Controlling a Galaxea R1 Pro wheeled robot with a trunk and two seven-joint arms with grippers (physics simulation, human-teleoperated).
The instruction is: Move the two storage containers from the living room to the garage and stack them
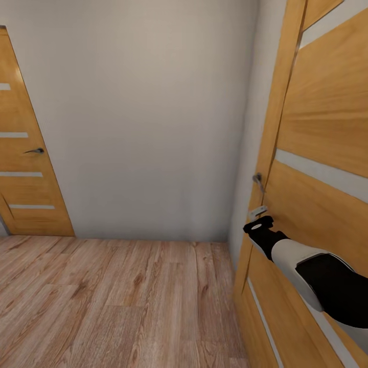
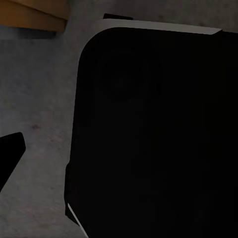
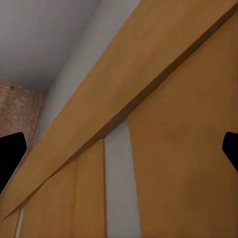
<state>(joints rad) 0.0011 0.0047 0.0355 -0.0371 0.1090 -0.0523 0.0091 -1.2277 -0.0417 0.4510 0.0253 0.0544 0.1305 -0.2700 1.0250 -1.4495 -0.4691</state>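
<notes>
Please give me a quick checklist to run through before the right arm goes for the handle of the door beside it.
1. Right gripper close to the door handle: ok, it sits just below the handle.
2. Right fingers spread: ok, the tips sit at opposite edges of the right wrist view, nothing between them.
3. Right gripper empty: ok, it faces the wooden door.
4. Contact with the handle: not ok, a gap shows in the head view.
5. Left gripper state: cannot tell, a dark body blocks the left wrist view.
6. Storage containers: cannot tell.

Matt wood-grain doors [image 1: 317,153], metal handles [image 1: 258,180], plank floor [image 1: 117,301].
</notes>
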